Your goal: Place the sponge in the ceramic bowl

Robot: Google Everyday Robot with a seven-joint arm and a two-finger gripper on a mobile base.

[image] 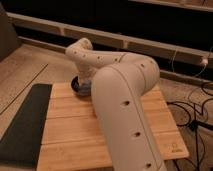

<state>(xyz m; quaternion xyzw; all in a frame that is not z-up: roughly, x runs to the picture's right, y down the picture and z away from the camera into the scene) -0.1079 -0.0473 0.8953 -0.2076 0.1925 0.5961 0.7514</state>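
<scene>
The ceramic bowl (pixel 75 87) shows as a dark round shape at the back left of the wooden table (pixel 70 125). My gripper (pixel 82 81) hangs down from the wrist right over the bowl, mostly hidden by my own arm. A small blue-grey patch, part of the gripper (pixel 87 84), sits at its tip above the bowl. I cannot make out the sponge, but it is held, not resting in the bowl.
My large white arm (pixel 125 105) crosses the middle of the table and hides what lies behind it. A black mat (pixel 22 125) lies along the table's left side. Cables (pixel 192 112) trail on the floor to the right.
</scene>
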